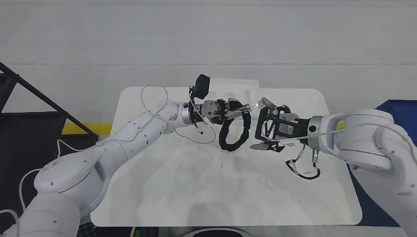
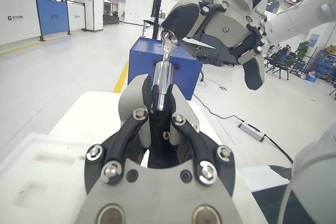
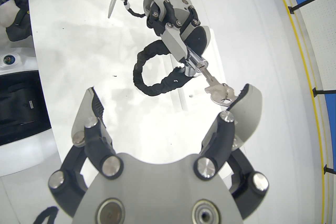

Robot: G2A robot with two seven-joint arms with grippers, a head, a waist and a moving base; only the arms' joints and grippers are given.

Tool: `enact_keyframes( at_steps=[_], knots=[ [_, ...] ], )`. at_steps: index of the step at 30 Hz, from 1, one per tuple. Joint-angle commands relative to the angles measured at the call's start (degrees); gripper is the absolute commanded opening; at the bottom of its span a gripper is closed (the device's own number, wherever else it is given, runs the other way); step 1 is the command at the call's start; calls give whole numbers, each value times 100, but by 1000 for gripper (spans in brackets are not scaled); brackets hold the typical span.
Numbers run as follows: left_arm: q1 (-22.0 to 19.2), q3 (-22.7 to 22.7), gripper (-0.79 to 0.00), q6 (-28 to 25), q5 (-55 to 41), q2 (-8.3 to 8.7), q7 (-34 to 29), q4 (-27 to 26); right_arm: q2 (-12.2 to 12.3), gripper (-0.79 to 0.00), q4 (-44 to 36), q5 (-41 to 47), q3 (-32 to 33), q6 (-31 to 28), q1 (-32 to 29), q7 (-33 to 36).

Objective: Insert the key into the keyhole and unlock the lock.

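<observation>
Lock [image 3: 195,64] was held above mid-worktop [image 1: 195,185]. Left fingers [image 2: 131,96] gripped the lock's cylinder from the lock's left. Key [image 3: 215,88] sat in the keyhole at the cylinder's end, projecting to the lock's right. Right fingers [image 3: 249,104] stood spread right of the lock: one pad against the key's head, the other well apart. Cable loop hung beneath the cylinder. Foam tray [image 2: 26,146] lay behind the lock, at the worktop's far edge.

- White bench [image 1: 195,191] with rounded corners, its top plain and pale.
- A white foam tray [image 2: 39,162] lies flat at one edge of the bench, square pockets sunk into it.
- Tiny dark specks [image 3: 114,76] dot the surface.
</observation>
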Motion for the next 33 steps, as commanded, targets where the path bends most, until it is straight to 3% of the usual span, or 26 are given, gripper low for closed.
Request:
enact_keyframes(
  at_steps=[1,11,18,26,33],
  knots=[
    [5,-1,-785,0,6,-13,0,11,-5,0,6,-12,-47,-16,11,-33],
    [-21,-1,-785,0,124,-62,0,92,-29,0,139,88,-259,-28,130,-30],
    [-67,-1,-785,0,457,-49,0,74,38,0,361,-14,34,-278,161,15],
    [-169,-1,-785,0,699,123,0,-225,105,0,473,-288,234,-1070,232,-302],
    [-316,-1,-785,0,1106,329,-34,-492,103,0,453,-421,192,-1255,275,-519]
  ],
)
